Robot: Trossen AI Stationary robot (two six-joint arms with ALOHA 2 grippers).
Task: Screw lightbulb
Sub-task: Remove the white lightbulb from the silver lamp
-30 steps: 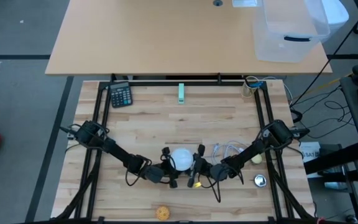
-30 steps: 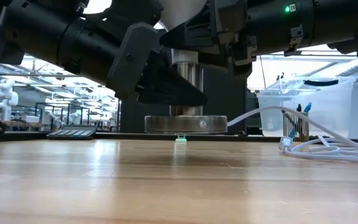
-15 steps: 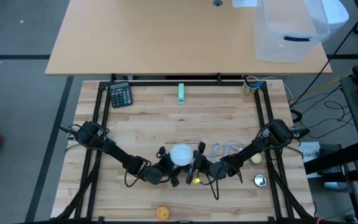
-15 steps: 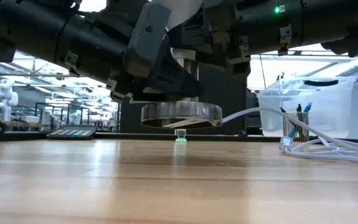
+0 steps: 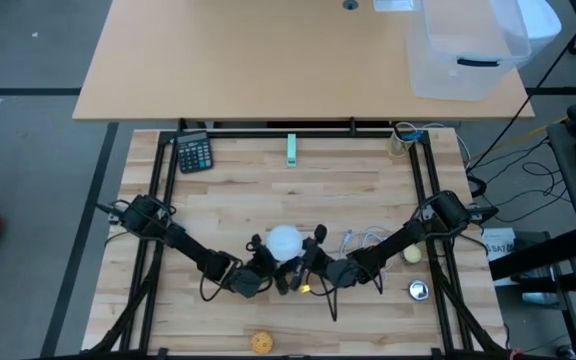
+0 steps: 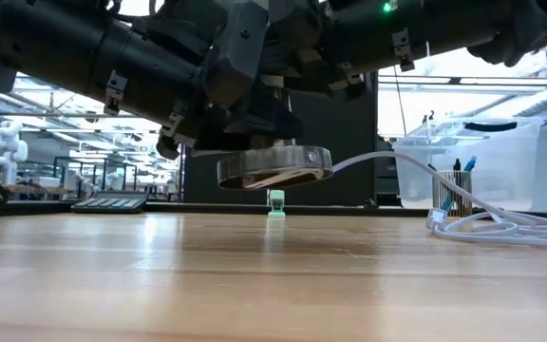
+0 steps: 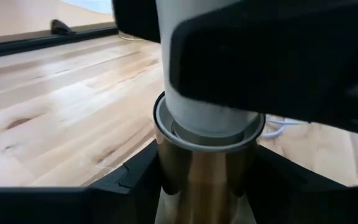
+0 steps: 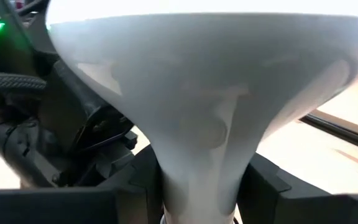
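Lightbulb point(image 5: 285, 241) upright near the table's front middle, neck seated down in a brass socket point(image 7: 205, 177) (disc base lifted, tilted). Left gripper point(image 5: 264, 274) clamped round that socket from the left. Right gripper point(image 5: 306, 268) pinching the bulb's neck, both arms reaching low, meeting there.

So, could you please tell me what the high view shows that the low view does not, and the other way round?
Only the high view shows the lightbulb as a white globe between both pincers, plus a small yellowish ball near the table's front edge. Only the low view shows the round grey base tilted and lifted clear of the table, its white cable trailing off. Both show the calculator and the green block at the far side.
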